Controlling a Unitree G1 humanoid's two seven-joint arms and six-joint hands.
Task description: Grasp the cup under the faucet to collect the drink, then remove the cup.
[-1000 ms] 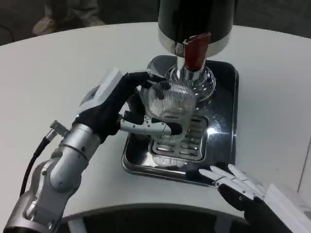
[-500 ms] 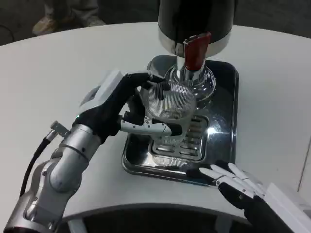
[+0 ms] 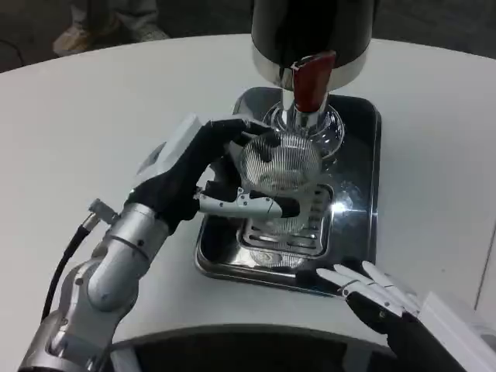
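A clear ribbed glass cup (image 3: 280, 163) is held above the drip grate of the steel tray (image 3: 358, 232), right under the dispenser's faucet with its red lever (image 3: 311, 81). My left hand (image 3: 203, 172) grips the cup from the left, fingers wrapped around its near and far sides. The black and chrome dispenser body (image 3: 314, 35) rises above it. My right hand (image 3: 376, 293) hovers over the table's near edge, in front of the tray, with fingers spread and nothing in it.
The tray sits on a round white table (image 3: 93, 124), with open surface to the left and right of it. A person's feet (image 3: 101, 31) show beyond the far edge at top left.
My left hand and the cup have shifted slightly right, closer under the faucet. The right hand has stayed in place.
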